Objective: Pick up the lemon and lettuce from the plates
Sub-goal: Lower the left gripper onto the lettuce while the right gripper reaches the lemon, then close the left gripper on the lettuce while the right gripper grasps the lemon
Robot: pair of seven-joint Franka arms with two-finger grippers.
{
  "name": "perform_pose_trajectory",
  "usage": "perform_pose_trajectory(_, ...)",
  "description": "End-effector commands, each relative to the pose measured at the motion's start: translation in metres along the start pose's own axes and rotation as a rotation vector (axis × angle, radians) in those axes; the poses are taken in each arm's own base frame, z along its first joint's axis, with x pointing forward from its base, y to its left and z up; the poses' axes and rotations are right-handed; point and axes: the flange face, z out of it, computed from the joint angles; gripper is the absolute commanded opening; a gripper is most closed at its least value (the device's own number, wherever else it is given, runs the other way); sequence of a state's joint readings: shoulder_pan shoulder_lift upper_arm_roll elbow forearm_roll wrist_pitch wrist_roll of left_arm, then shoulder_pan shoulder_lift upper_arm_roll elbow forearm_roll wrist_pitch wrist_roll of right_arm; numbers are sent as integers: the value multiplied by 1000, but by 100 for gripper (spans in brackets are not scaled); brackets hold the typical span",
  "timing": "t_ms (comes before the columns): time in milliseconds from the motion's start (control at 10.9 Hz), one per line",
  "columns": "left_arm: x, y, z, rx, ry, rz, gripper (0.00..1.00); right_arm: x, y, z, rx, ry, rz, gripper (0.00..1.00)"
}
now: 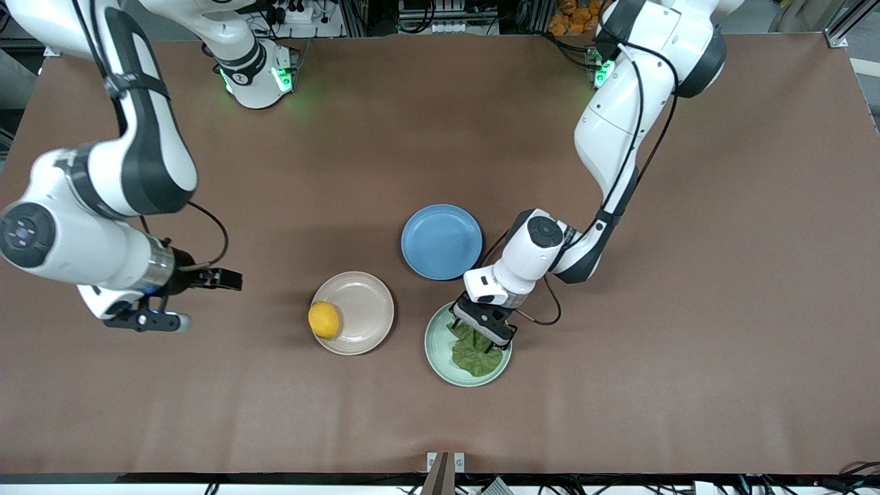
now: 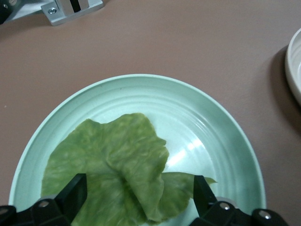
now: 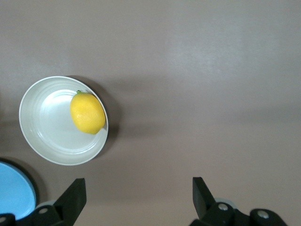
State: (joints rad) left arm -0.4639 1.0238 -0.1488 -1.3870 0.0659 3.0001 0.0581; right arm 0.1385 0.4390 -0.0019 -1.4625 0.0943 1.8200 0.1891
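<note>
The lettuce [image 1: 476,355] lies on the mint green plate [image 1: 434,352]. My left gripper [image 1: 473,335] is low over it, open, one finger on each side of the leaf. In the left wrist view the folded leaf [image 2: 113,169] lies between the open fingers of the left gripper [image 2: 139,194] on the mint plate [image 2: 221,141]. The lemon [image 1: 324,320] sits at the edge of the beige plate [image 1: 364,302]. My right gripper [image 1: 148,321] hangs open and empty over bare table toward the right arm's end. The right wrist view shows the lemon [image 3: 87,113], its plate [image 3: 47,132] and the right gripper [image 3: 138,195].
An empty blue plate [image 1: 441,241] lies farther from the front camera than the other two plates, close to the left arm's wrist; it also shows in the right wrist view [image 3: 14,194]. The beige plate's rim [image 2: 295,66] shows in the left wrist view. The brown table [image 1: 687,309] surrounds them.
</note>
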Motion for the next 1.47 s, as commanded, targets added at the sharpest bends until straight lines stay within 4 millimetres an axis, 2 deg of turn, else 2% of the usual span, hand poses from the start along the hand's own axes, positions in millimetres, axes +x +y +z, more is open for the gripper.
perform_pose_trajectory(0, 5, 7, 7, 24, 36, 55, 100, 12, -32, 35, 22, 1, 31, 100)
perform_pose_trajectory(184, 6, 8, 7, 22, 36, 53, 96, 18, -62, 65, 27, 24, 73, 100)
perform_pose_trajectory(460, 4, 7, 8, 23, 33, 53, 75, 26, -93, 110, 30, 54, 109, 100)
perform_pose_trajectory(644, -2, 7, 13, 22, 24, 52, 68, 30, -105, 130, 38, 84, 122, 100)
perform_pose_trajectory(736, -2, 7, 14, 22, 22, 49, 59, 31, -109, 142, 38, 90, 123, 100)
perform_pose_trajectory(920, 0, 9, 12, 19, 26, 34, 24, 32, -118, 159, 34, 108, 108, 100)
perform_pose_trajectory(1012, 1, 8, 11, 20, 27, 31, 15, 32, -121, 166, 35, 112, 104, 100)
perform_pose_trajectory(1196, 4, 8, 8, 21, 32, 30, 0, 32, -123, 182, 7, 118, 83, 100)
perform_pose_trajectory(1380, 11, 8, 1, 22, 39, 35, 0, 32, -125, 198, -5, 123, 70, 100)
